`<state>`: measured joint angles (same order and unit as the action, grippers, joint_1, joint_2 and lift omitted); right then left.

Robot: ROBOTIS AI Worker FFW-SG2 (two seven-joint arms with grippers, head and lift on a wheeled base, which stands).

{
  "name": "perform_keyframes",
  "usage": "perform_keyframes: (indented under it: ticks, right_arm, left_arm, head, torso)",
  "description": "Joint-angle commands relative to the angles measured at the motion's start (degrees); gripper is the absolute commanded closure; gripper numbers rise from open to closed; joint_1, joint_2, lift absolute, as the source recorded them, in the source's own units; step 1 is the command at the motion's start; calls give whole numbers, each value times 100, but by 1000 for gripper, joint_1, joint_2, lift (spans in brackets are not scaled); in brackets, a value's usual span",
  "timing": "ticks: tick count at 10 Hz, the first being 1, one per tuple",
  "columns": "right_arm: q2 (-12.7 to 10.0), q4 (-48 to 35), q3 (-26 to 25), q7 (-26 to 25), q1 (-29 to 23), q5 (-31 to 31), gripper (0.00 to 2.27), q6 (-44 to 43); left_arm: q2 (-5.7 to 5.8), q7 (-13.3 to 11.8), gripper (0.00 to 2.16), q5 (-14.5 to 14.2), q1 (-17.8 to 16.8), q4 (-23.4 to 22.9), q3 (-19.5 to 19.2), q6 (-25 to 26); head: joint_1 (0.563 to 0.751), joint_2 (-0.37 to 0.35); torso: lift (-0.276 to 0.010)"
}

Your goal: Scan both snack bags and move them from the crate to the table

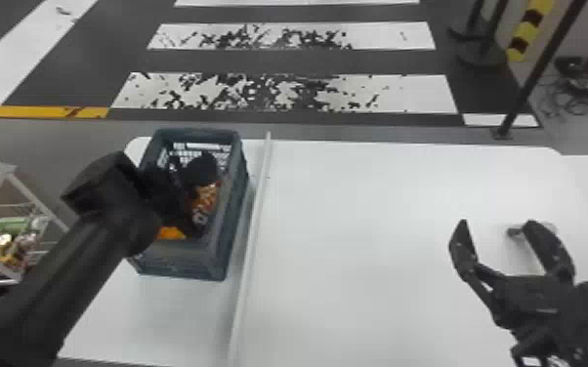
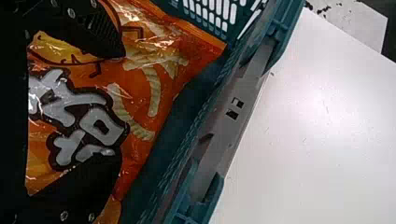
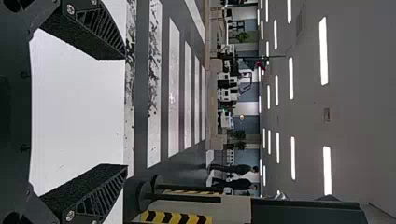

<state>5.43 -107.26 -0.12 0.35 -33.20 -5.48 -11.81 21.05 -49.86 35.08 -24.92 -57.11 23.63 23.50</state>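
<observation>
Now the orange snack bag (image 2: 159, 60) lies between the spread fingers of the left claw (image 1: 206, 197).

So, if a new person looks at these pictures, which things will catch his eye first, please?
Probably the bright orange snack bag, inside the blue-green crate on the left part of the white table; the left hand is open around part of it. Next would likely be the black right hand, open and empty at the table's right side.
</observation>
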Motion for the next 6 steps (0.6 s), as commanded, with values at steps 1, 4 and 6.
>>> perform_keyframes:
  ticks: [1, 4, 6]
  right_arm:
    - [20, 39, 12, 0, 16, -24, 107, 0]
    - [29, 91, 30, 9, 33, -41, 107, -18]
    - [29, 91, 30, 9, 33, -41, 107, -18]
  left_arm:
    - [-57, -155, 512, -27, -92, 315, 2, 2]
    - [-4, -806, 1369, -159, -110, 306, -86, 178]
    - [101, -621, 2128, -396, 110, -177, -526, 389]
  head:
    - [695, 65]
    - [695, 68]
    - [695, 74]
  torso:
    - [-35]
    - [-35]
    - [-35]
